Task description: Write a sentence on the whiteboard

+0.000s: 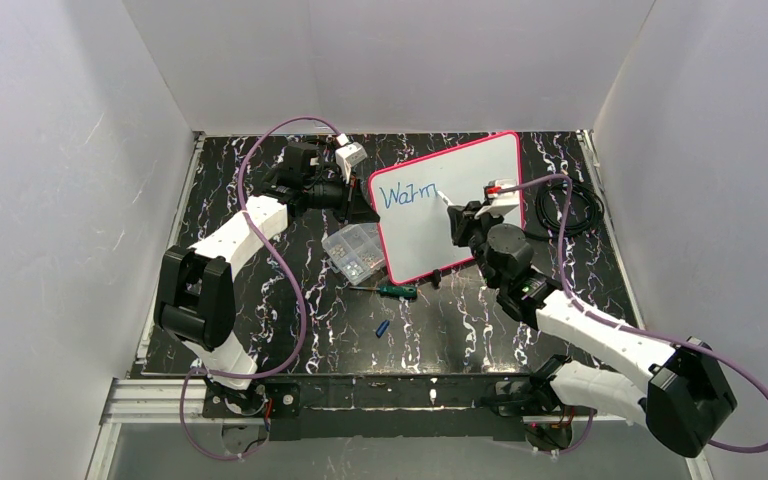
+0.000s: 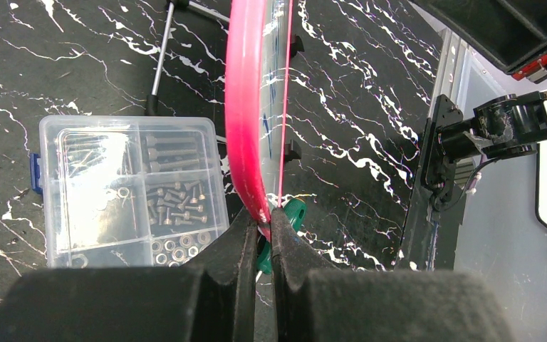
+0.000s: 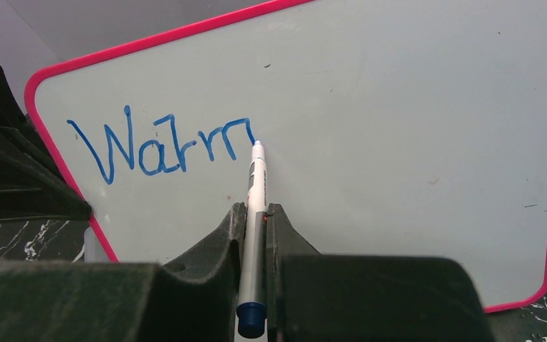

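Note:
The whiteboard [image 1: 460,215] with its pink-red rim [image 2: 246,107] stands tilted up off the table. My left gripper [image 2: 262,217] is shut on the whiteboard's rim at its left edge; in the top view that gripper [image 1: 362,205] sits beside the board. The sentence [image 3: 160,146] reads "Warm" in blue at the board's upper left [image 1: 407,193]. My right gripper [image 3: 256,212] is shut on a white marker [image 3: 255,214] with a blue end cap. The marker's tip [image 3: 257,144] rests at the end of the last letter. In the top view the right gripper [image 1: 457,215] is in front of the board's middle.
A clear plastic compartment box [image 1: 354,250] of screws and nuts [image 2: 132,189] lies left of the board. A green-handled screwdriver [image 1: 392,290] and a small blue cap [image 1: 382,328] lie in front of it. A black cable coil [image 1: 578,208] sits at the right.

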`<action>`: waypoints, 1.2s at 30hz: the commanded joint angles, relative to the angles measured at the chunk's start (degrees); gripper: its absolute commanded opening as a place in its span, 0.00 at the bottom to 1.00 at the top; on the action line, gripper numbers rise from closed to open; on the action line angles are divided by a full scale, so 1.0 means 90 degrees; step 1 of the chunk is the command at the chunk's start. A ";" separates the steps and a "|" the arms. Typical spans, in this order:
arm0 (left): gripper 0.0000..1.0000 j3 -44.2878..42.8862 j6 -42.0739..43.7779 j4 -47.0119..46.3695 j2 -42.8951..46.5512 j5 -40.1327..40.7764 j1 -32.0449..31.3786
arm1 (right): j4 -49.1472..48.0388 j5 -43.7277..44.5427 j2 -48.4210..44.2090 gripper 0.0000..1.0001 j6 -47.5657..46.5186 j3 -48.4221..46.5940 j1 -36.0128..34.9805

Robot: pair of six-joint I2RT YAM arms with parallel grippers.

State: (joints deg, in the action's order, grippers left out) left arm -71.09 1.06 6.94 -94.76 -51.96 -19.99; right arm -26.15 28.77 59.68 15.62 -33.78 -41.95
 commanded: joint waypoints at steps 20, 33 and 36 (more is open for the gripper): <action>0.00 -0.0148 0.0214 0.0196 0.0402 -0.0223 -0.0074 | -0.0563 0.0343 0.0224 0.01 -0.0192 -0.0287 0.0248; 0.00 -0.0142 0.0205 0.0187 0.0407 -0.0222 -0.0073 | -0.0536 -0.0081 -0.0026 0.01 -0.0153 -0.0305 0.0345; 0.00 -0.0150 0.0205 0.0195 0.0408 -0.0222 -0.0071 | -0.0545 -0.0152 0.0010 0.01 -0.0163 -0.0386 0.0345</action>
State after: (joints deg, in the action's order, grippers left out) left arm -71.09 1.06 7.01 -94.72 -51.94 -20.01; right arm -28.82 28.40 60.95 14.74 -34.11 -39.00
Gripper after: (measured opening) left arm 0.043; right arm 0.177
